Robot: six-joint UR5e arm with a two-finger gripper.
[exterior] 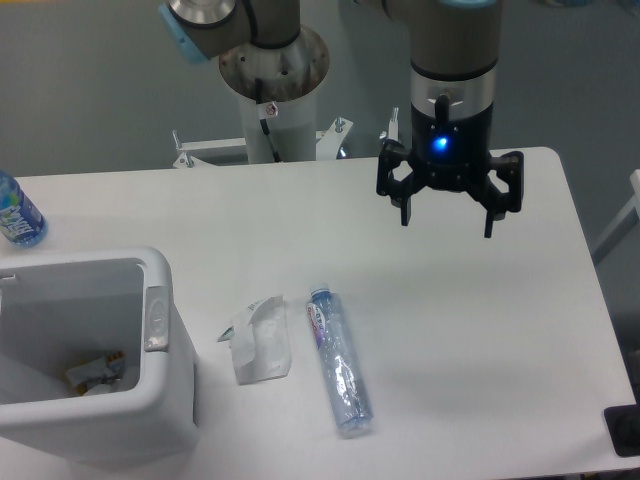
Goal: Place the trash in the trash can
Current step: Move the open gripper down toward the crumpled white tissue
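Observation:
A flat crumpled white wrapper (259, 339) lies on the table just right of the trash can. Beside it, further right, a long clear plastic bottle with a blue-red label (339, 360) lies on its side, cap end pointing toward my base. The trash can (160, 390) is a large white boxy bin at the lower left, with a grey tab on its right rim and some scraps inside. My gripper (447, 226) hangs open above the table's far right part, well above and to the right of both pieces, holding nothing.
A small blue-labelled water bottle (17, 214) stands at the table's far left edge. The arm's base column (273, 95) rises behind the table's back edge. A dark block (624, 430) sits at the table's front right corner.

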